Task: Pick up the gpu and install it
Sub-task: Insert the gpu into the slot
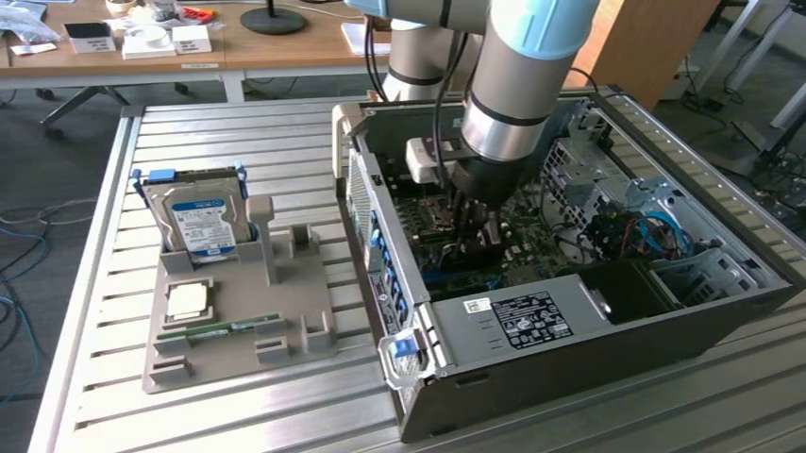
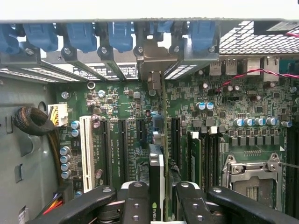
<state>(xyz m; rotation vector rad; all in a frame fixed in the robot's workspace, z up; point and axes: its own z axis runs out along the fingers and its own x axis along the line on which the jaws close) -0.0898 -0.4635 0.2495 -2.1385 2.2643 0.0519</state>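
one arm reaches down into the open computer case (image 1: 705, 311), which lies on its side on the slatted table (image 1: 101, 377). the hand (image 2: 156, 200) is closed on the gpu (image 2: 156, 182), its fingers (image 2: 135, 200) pressing the card from both flat sides. the card is held on edge, in line with the long expansion slots (image 2: 122, 144) of the motherboard (image 2: 224, 102) directly below the hand; that orientation suits a straight downward push into a slot. ahead of the hand, the card's bracket end points toward the rear slot openings with blue retainers (image 2: 121, 35), where the bracket (image 2: 152, 58) appears to meet the case wall. whether the card edge is fully seated in its slot cannot be told. well apart from the hand, outside the case, a grey parts holder (image 1: 240, 321) keeps a hard drive (image 1: 199, 222) upright and a memory stick (image 1: 233, 327) standing on its long edge.
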